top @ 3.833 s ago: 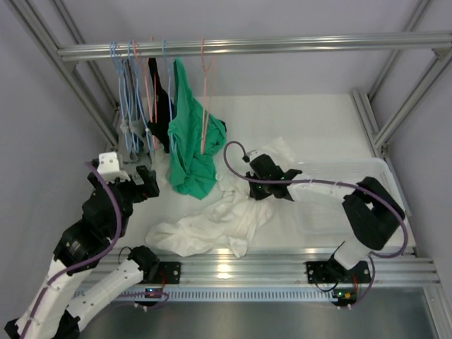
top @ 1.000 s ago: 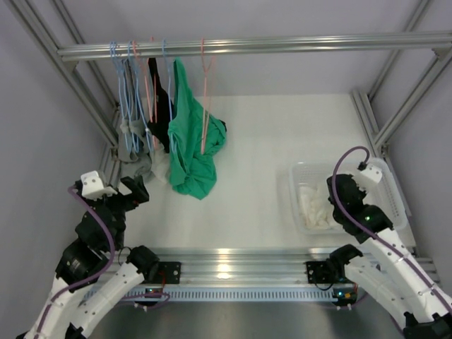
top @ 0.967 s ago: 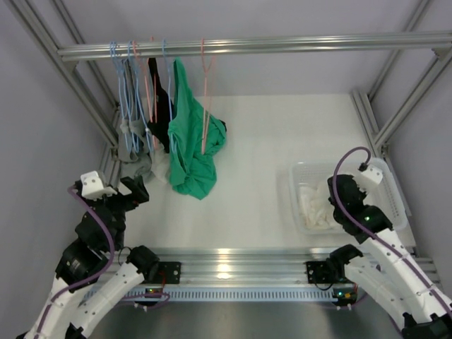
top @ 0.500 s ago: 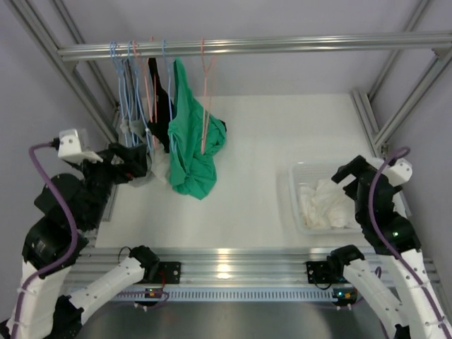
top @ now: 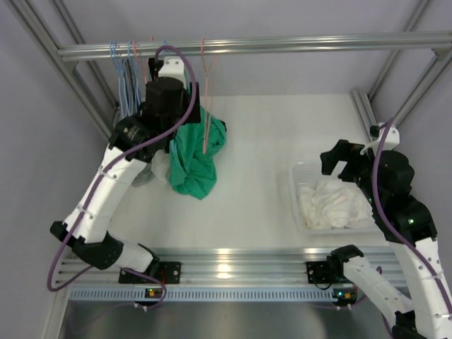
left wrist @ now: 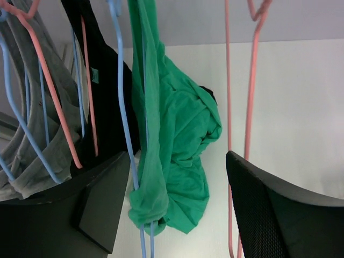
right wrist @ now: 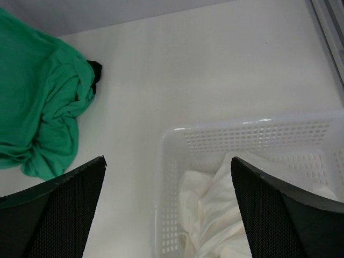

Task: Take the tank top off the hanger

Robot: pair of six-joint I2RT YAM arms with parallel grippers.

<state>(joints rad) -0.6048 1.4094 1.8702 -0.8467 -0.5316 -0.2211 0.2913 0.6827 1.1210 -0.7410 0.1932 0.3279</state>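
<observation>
Hanging off a blue hanger (left wrist: 121,107) on the rail (top: 282,46), the green tank top (left wrist: 177,140) trails down, its lower end bunched on the white worktop (top: 282,134). My left claw (left wrist: 174,161) stands spread either side of it, gripping nothing. I judge this the approach: next I must pinch fabric alone, clear of the hanger wire and the black garment (left wrist: 105,80) beside it. My right claw (right wrist: 167,159) hovers spread over the basket (right wrist: 215,126) of white cloth (top: 332,201), within grey walls.

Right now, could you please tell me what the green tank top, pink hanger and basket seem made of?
Green tank top: soft matte knit fabric, folding limply. Pink hanger: thin, smooth, probably coated wire. Basket: white, slightly glossy plastic with perforated walls.
</observation>
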